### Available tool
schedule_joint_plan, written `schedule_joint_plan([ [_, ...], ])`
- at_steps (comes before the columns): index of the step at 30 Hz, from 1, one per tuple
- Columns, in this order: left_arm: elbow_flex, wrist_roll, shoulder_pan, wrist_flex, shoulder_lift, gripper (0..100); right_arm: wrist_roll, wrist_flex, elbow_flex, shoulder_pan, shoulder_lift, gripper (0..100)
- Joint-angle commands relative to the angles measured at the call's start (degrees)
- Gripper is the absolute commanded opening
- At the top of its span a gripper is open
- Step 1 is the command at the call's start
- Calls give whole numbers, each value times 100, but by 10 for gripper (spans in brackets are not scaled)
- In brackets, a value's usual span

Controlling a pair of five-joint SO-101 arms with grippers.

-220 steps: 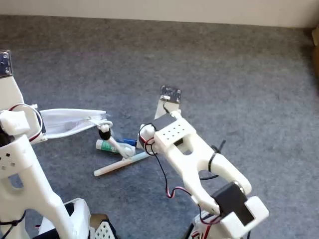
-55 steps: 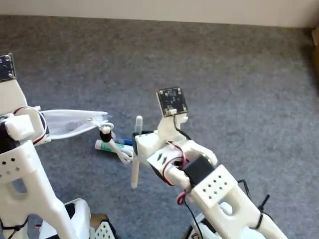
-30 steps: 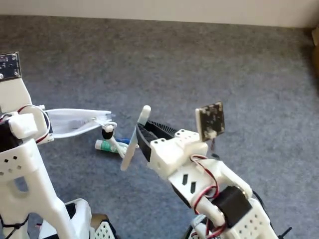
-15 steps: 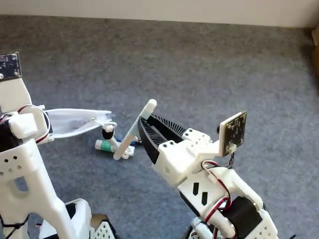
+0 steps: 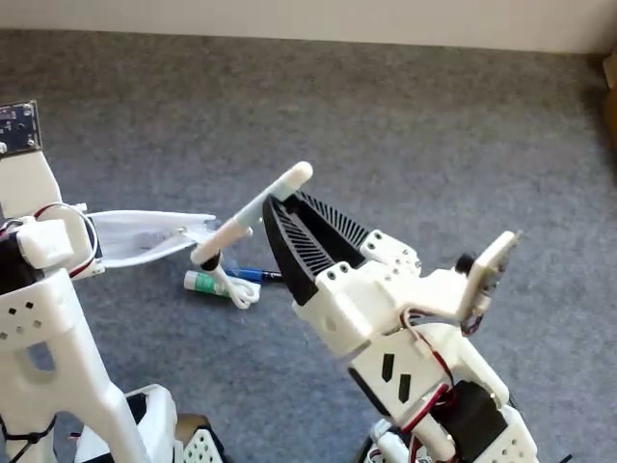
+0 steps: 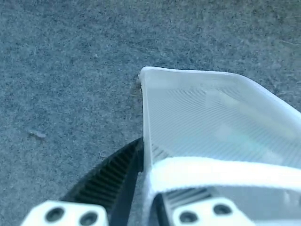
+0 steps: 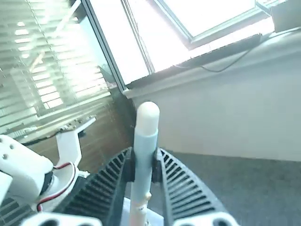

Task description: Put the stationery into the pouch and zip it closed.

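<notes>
Even, soft daylight over grey carpet (image 5: 434,116); faint shadows only. Strong glare from bright window panes (image 7: 188,19), blown white. Soft glow through translucent white mesh pouch (image 6: 211,122).

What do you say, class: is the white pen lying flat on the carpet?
No, the right pincer holds the white pen tilted in the air above the carpet.

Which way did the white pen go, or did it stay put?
Yes, the white pen moved. It lay on the carpet beside the green tube; now the right claw holds it up, slanted, its lower end over that tube near the pouch.
</notes>
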Motion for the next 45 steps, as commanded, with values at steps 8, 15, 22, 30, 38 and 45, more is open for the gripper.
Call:
schedule_joint_plan([
  [8, -48, 70, 435, -105, -66, 10, 70, -1446, 171, -57, -40, 5],
  [15, -48, 70, 470, -105, -66, 10, 360, -3371, 1490, -48, -40, 5],
  [22, -48, 70, 664, -88, -66, 10, 589, -4338, 2404, -57, -31, 5],
  [30, -48, 70, 963, -97, -66, 9, 633, -4365, 2431, -57, -22, 5],
  [38, -40, 70, 971, -62, -66, 9, 642, -4734, 2026, -31, 840, 5],
  [45, -4, 70, 963, -62, -66, 9, 642, -5367, 1991, -22, 1666, 5],
])
